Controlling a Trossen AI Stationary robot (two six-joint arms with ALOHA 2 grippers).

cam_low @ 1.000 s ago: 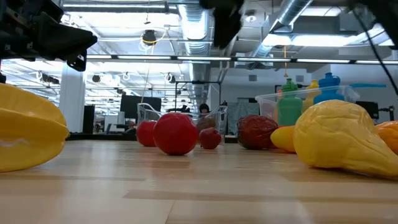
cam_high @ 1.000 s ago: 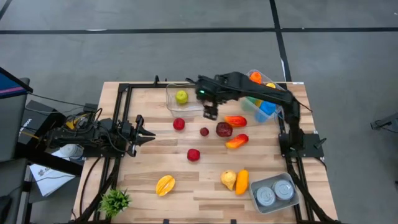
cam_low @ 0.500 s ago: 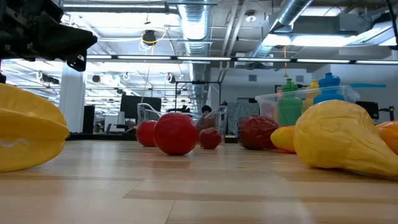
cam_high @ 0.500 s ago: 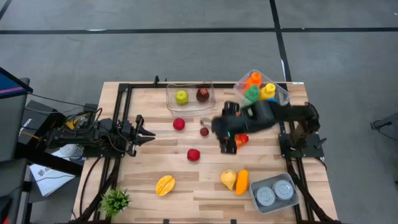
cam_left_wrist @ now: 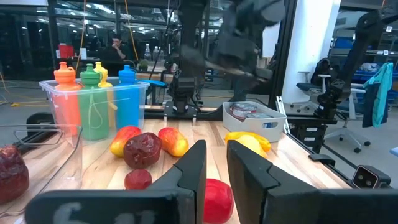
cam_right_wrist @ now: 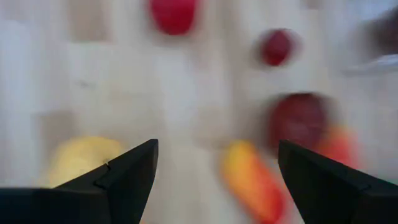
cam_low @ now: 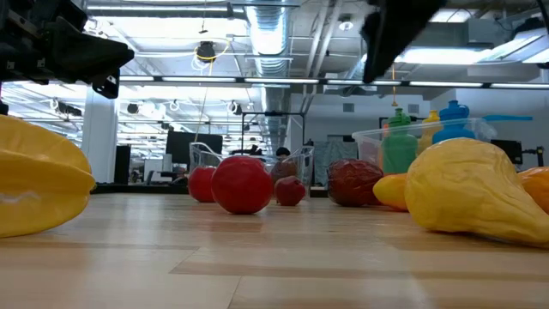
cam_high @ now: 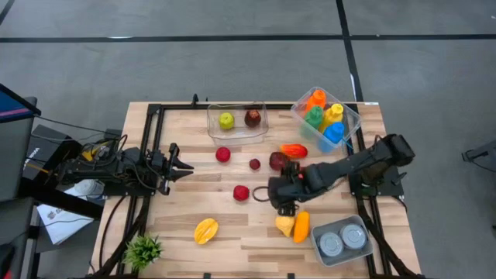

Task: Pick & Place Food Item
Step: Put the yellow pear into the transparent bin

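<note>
The right tool (cam_high: 284, 200) hangs over the desk (cam_high: 178, 209) middle, its fingers spread wide and empty — just beside the yellow pear (cam_high: 284, 225) and orange fruit (cam_high: 301, 226) toward the front edge. A red ball (cam_high: 242, 192) lies near it. The left tool (cam_high: 184, 164), at the left edge, shows a narrow gap. The clear bin (cam_high: 237, 122) at the back edge holds a green apple (cam_high: 226, 120)
</note>
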